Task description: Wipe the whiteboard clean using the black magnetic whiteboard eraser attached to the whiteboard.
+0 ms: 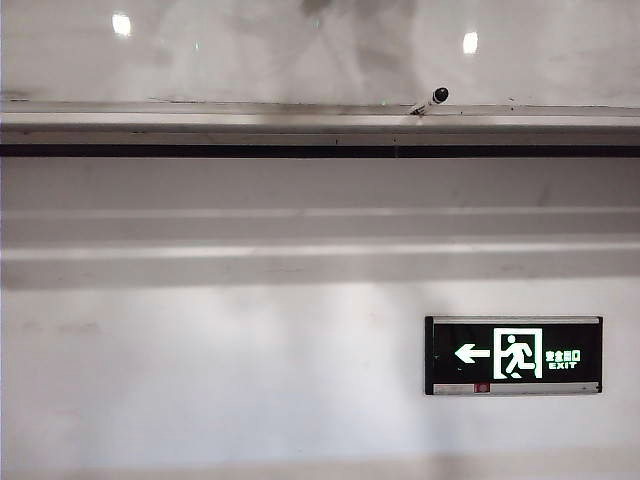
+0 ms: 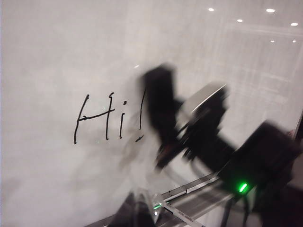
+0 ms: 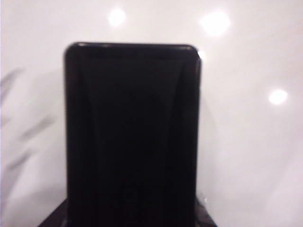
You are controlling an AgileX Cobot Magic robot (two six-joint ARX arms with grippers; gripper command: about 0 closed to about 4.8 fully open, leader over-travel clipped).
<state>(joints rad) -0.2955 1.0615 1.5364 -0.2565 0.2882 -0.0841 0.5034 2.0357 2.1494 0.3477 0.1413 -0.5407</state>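
Note:
The whiteboard [image 1: 300, 50] is a glossy grey-white panel with "Hi!" [image 2: 106, 118] written on it in black marker. In the left wrist view the black eraser [image 2: 160, 104] is a blurred dark block just beside the "!", carried by my right gripper [image 2: 176, 135]. In the right wrist view the eraser [image 3: 131, 132] fills the middle against the whiteboard [image 3: 255, 142], and my right gripper [image 3: 131, 215] is shut on it, a finger [image 3: 54, 218] showing at each lower corner. My left gripper [image 2: 142, 208] is shut and empty, low near the ledge. Neither arm shows in the exterior view.
A silver ledge [image 1: 300, 120] runs under the board, with a black-capped marker [image 1: 430, 100] lying on it. The ledge [image 2: 199, 187] and a marker [image 2: 182, 216] also show beside my left gripper. A lit exit sign [image 1: 513, 355] hangs on the wall below.

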